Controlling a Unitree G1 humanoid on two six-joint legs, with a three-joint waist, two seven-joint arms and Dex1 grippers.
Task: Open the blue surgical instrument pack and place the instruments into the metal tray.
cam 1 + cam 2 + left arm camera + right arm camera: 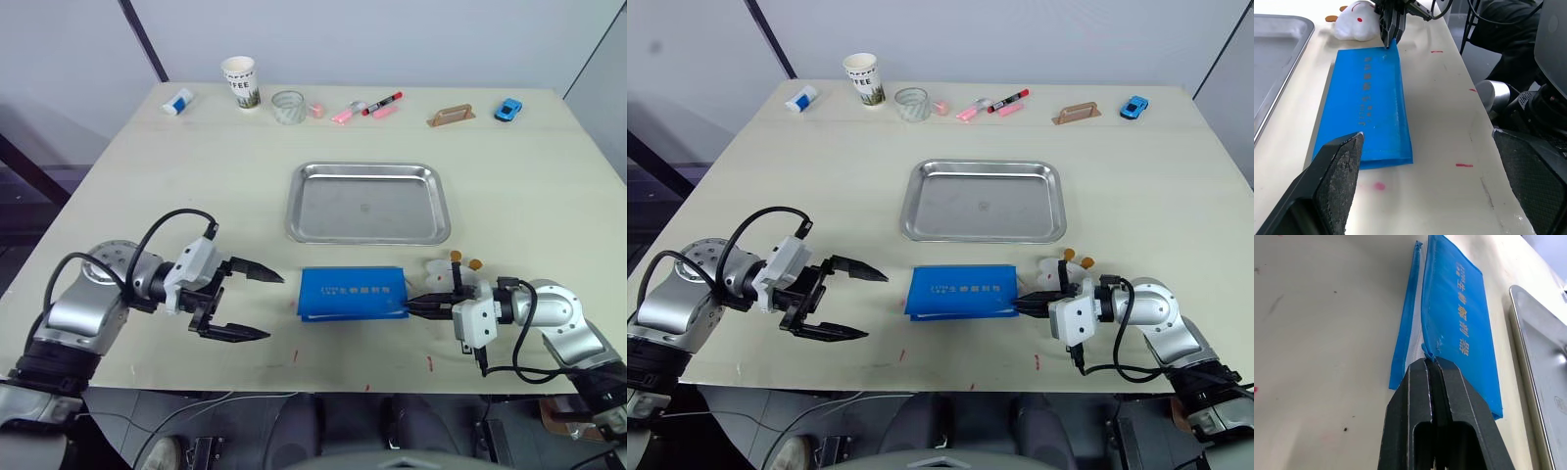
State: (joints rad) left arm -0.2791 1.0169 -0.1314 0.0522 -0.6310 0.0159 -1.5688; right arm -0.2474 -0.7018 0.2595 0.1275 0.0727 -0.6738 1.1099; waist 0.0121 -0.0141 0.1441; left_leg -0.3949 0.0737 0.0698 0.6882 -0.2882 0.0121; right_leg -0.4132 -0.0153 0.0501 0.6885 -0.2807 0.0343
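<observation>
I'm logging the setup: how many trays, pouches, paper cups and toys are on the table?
metal tray: 1
blue surgical instrument pack: 1
paper cup: 1
toys: 2 (blue toy car, white plush toy)
Total: 5

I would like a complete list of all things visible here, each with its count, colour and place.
flat blue fabric instrument pack: 1, blue, near edge, in front of tray
shiny rectangular steel tray: 1, silver, table centre, empty
paper coffee cup: 1, white, far edge
clear tape roll: 1, transparent, beside cup
red-and-black marker pen: 1, far edge
small toy car: 1, blue, far right
small plush toy: 1, white, right of pack
left gripper: black jaws open, left of pack
right gripper: black jaws shut on pack's right edge
</observation>
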